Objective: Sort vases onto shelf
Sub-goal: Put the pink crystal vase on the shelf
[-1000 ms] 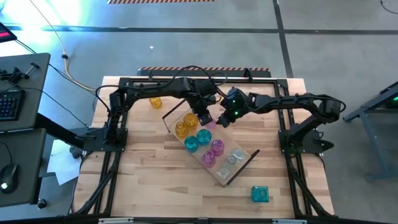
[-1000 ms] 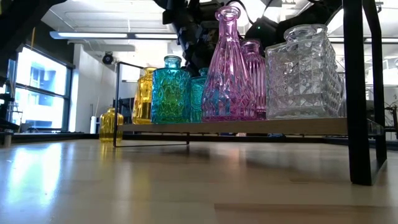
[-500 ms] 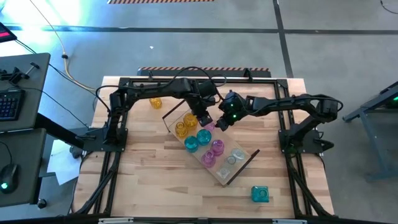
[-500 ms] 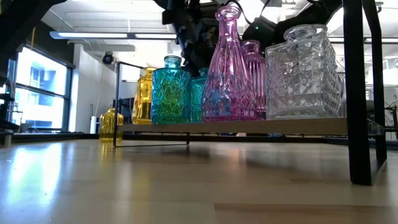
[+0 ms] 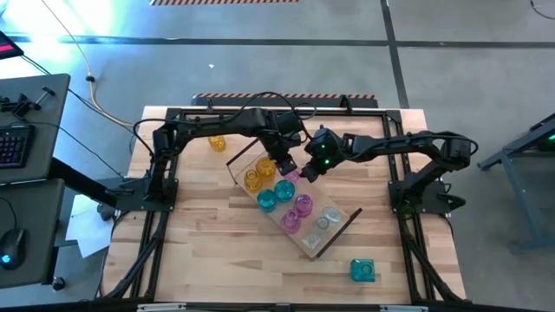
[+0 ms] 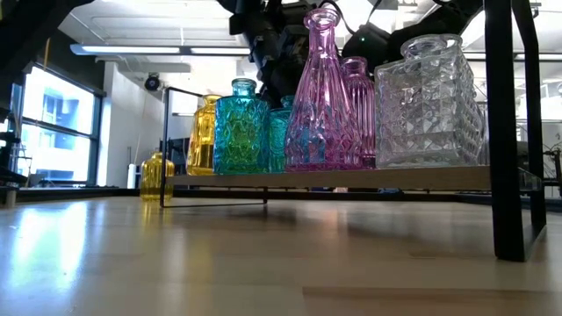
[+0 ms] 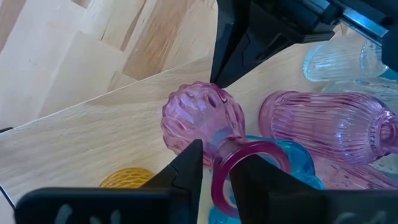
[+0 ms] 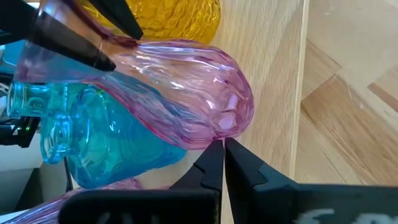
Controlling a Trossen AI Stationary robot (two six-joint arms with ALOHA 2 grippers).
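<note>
Pink vase (image 6: 286,53) perhaps behind others

1. A grey concrete floor (image 5: 468,52) is lying around the wooden table (image 5: 208,251), with dark seams crossing it.
2. A dark desk (image 5: 26,113) is standing left of the table, carrying a black keyboard (image 5: 13,143); a computer mouse (image 5: 10,247) is sitting on a lower surface beside it.
3. A pale cable (image 5: 91,87) is trailing across the floor.
4. In the low view, bright windows (image 6: 53,132) are letting daylight in at the left.
5. Strip lights (image 6: 132,51) are glowing along the white ceiling.
</note>
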